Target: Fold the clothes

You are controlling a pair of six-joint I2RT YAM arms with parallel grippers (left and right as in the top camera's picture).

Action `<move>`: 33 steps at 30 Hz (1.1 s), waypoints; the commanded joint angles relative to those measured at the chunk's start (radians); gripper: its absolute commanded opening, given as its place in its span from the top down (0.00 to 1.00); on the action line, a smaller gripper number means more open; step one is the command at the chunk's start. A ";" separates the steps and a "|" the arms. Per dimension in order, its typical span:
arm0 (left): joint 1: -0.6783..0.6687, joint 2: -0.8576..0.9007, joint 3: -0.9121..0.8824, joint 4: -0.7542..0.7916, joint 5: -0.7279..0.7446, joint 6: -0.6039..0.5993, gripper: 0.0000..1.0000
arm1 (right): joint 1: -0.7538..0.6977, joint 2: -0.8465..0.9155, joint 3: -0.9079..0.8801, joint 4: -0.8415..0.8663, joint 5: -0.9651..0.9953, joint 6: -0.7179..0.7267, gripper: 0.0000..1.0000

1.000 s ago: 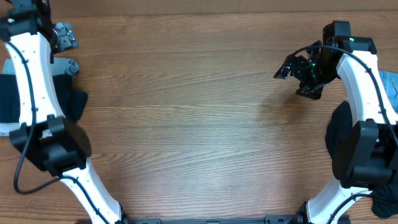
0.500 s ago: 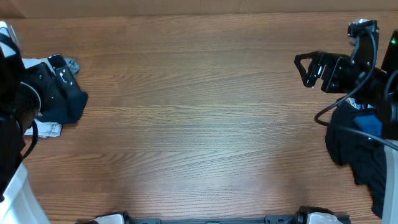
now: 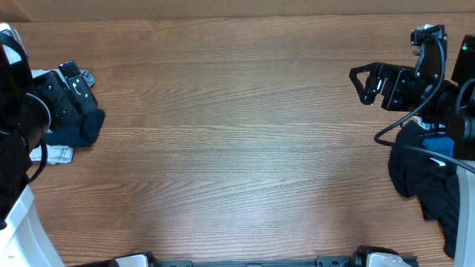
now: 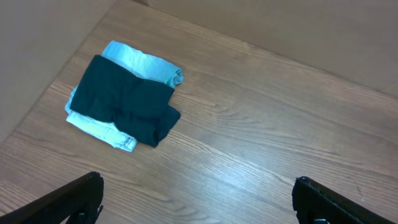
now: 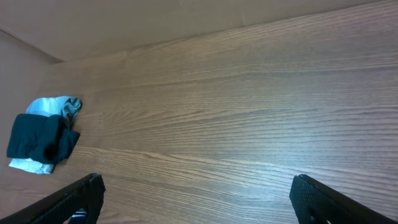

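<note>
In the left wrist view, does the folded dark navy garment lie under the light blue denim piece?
No, the dark navy garment rests on top of the light blue denim piece, covering its middle.

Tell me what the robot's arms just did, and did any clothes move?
The left arm and right arm lifted higher above the sides of the table. The left pincer and right pincer are open and empty; nothing was grabbed. In the last half second almost nothing shifted. The folded stack and the dark pile seem to have stayed put.
</note>
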 commanded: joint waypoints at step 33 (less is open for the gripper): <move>-0.006 0.000 0.003 0.001 0.018 -0.022 0.00 | 0.101 -1.304 -1.473 0.655 0.115 -0.303 0.00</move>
